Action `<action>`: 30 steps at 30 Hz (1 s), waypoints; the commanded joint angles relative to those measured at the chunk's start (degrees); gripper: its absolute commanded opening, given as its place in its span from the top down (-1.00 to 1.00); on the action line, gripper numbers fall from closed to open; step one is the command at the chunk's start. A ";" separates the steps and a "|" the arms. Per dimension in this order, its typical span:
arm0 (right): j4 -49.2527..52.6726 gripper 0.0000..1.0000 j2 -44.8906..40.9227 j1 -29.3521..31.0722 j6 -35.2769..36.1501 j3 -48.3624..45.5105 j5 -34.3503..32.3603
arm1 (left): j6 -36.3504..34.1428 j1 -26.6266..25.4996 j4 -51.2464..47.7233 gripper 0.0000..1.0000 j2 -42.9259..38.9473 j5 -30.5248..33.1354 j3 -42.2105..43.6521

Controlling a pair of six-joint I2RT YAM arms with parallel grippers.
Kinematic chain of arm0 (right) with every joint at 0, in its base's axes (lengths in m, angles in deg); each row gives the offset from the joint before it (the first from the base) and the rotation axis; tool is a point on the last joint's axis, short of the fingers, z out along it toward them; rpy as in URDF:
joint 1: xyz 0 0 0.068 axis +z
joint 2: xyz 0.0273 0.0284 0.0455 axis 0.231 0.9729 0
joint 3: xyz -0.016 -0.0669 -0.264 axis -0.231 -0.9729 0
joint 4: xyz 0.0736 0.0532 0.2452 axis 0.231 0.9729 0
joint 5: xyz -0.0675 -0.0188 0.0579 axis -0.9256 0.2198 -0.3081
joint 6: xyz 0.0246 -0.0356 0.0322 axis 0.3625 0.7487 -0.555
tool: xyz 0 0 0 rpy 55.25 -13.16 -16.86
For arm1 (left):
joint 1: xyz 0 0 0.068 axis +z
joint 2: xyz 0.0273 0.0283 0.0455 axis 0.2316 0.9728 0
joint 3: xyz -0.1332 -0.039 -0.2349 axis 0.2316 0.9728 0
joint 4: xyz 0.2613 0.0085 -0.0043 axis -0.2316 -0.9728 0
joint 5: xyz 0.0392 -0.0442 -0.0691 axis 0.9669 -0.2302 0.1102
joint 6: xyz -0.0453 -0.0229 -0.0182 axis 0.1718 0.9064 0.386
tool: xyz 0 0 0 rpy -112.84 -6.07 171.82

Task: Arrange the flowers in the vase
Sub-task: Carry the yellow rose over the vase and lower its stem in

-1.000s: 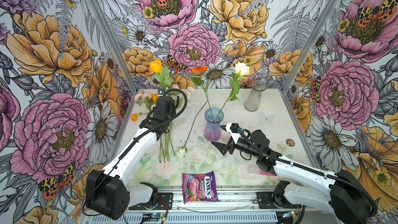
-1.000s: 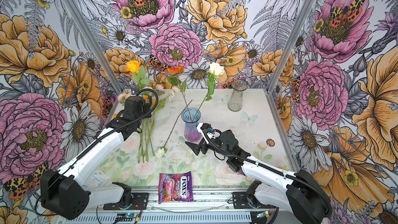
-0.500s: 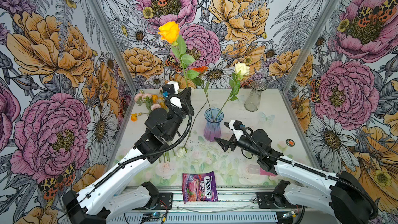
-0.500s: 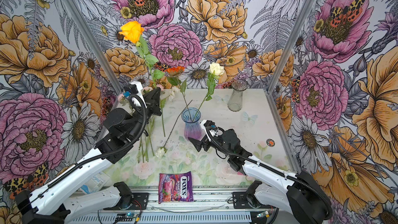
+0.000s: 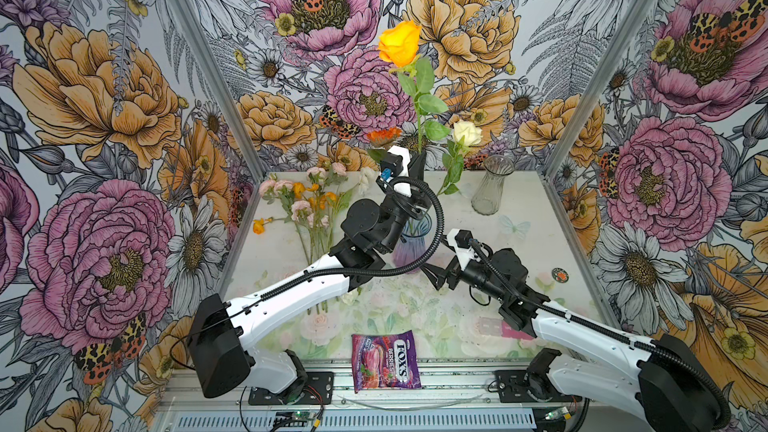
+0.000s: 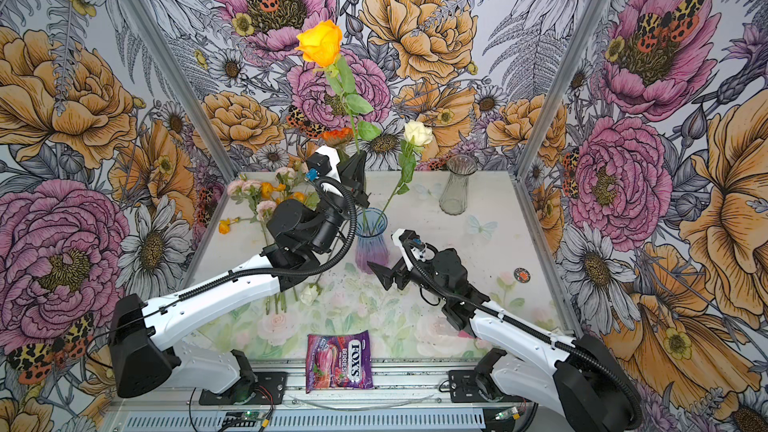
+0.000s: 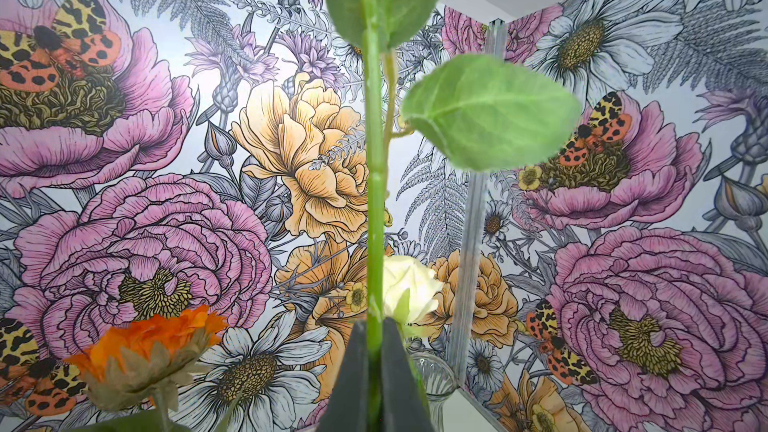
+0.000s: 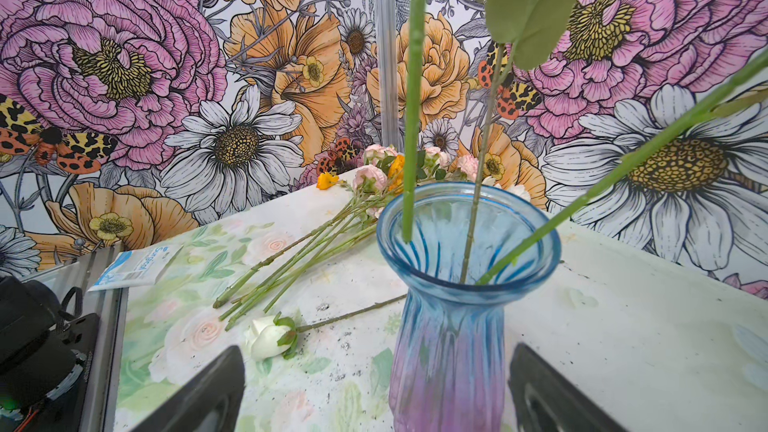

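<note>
Yellow rose [image 5: 400, 42] hangs upright, its stem tip just inside the blue vase [image 8: 457, 326].
Left gripper [image 7: 374, 367] is clamped on the rose's stem; right gripper [image 5: 438, 278] stands wide apart around the vase's upper body, seemingly not touching. Lowered off-line, the rose may snag the two stems [image 8: 471, 218] standing inside or tip the unheld vase.

Three walls [image 5: 469, 22] carry printed floral wallpaper in pink, orange and white. Metal corner posts [image 5: 208, 61] join them. Tabletop [image 5: 519, 201] is pale, faintly floral, scuffed. Aluminium rail [image 5: 457, 380] runs along front edge. Lighting even.
</note>
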 commanded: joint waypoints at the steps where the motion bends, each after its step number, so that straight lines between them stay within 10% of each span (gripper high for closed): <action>1: -2.94 -0.99 -1.68 -0.51 -1.13 -0.85 0.90 | -2.26 0.01 5.74 1.00 0.03 1.83 0.86; 30: -1.51 -0.99 -1.08 -0.60 0.28 -0.52 0.03 | 3.89 4.41 -1.82 0.90 5.77 -2.10 16.25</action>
